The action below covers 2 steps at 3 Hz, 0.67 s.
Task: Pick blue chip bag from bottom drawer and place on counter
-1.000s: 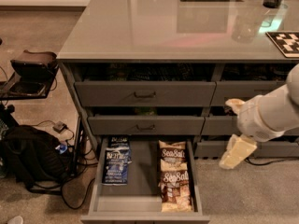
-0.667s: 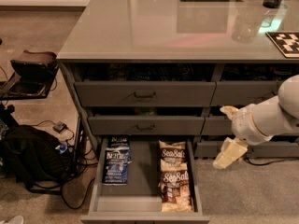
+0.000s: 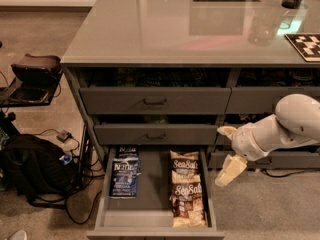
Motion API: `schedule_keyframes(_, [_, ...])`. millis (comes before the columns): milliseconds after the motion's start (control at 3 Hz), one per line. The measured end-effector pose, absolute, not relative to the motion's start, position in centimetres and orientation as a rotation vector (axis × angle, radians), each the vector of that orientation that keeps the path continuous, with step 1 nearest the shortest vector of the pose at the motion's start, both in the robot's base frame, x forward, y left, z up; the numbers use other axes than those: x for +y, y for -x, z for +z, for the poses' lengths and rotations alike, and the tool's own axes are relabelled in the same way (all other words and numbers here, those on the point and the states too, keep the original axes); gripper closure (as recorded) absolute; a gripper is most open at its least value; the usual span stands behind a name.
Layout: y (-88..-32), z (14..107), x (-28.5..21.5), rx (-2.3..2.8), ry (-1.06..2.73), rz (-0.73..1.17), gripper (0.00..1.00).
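The blue chip bag (image 3: 124, 174) lies flat in the left half of the open bottom drawer (image 3: 155, 186), with a second blue bag (image 3: 129, 151) partly tucked behind it. Two tan-brown Sea Salt bags (image 3: 185, 168) lie on the drawer's right side. My gripper (image 3: 228, 151) hangs just right of the drawer, at about the height of its back end. Its cream fingers (image 3: 231, 170) are spread apart and hold nothing. The glossy grey-green counter (image 3: 165, 29) spans the top of the cabinet.
Two closed grey drawers with dark handles (image 3: 155, 102) sit above the open one. A black backpack (image 3: 30, 169), cables and a dark stool (image 3: 36, 66) are on the floor at left. A checkerboard (image 3: 306, 45) and a glass (image 3: 262, 30) stand on the counter's right.
My arm and gripper have moved left and down, closer to the right side of the open drawer. The bags have not moved.
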State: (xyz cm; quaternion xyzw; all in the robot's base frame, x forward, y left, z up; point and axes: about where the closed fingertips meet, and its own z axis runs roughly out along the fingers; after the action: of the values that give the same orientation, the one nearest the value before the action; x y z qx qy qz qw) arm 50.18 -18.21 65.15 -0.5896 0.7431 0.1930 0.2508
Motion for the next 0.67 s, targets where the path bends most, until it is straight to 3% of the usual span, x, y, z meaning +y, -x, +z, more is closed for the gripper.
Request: schedule_keyframes(667, [-49.57, 64.48, -18.14, 2.042, 1.625, 0.533, 0.00])
